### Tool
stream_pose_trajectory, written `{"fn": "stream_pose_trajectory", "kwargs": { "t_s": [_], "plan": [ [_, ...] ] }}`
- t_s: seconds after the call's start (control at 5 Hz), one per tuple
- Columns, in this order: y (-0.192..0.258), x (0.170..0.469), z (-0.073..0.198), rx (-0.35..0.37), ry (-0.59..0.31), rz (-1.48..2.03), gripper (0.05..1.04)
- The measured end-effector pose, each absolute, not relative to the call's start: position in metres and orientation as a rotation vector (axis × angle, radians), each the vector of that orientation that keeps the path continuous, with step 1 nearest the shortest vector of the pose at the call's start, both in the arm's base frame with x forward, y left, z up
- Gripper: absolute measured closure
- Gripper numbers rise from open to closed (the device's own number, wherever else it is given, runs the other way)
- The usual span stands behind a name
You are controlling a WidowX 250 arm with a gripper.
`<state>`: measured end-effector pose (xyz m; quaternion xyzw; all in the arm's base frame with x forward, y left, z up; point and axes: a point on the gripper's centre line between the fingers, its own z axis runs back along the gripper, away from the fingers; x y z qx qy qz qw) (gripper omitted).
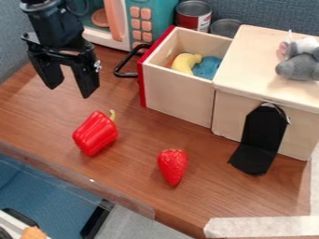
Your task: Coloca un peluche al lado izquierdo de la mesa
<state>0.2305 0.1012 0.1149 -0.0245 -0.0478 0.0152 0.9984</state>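
Observation:
The black gripper [72, 88] hangs over the left part of the table [37, 116], its two fingers spread apart with nothing between them. A grey and white plush toy [300, 63] lies on top of the wooden box at the right edge of the view, far to the right of the gripper. Part of the plush is cut off by the view's edge.
A red pepper [96, 133] and a strawberry [172, 166] lie on the table in front. An open drawer [177, 93] with a red front and black handle holds a yellow toy and blue cloth. Behind stand a toy microwave [140, 23] and cans [193, 15].

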Motion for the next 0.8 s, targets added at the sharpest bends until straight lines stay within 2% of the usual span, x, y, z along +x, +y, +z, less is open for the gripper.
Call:
{"fn": "stream_pose_trajectory", "kwargs": {
  "t_s": [0.2,0.4,0.6,0.8],
  "plan": [
    [0.099,0.230,0.110,-0.051,-0.074,0.035,0.084],
    [0.074,0.243,0.121,0.023,-0.102,0.002,0.084],
    [0.040,0.264,0.150,0.047,-0.170,0.002,0.084],
    [-0.004,0.290,0.167,0.025,-0.220,0.000,0.084]
  ]
}}
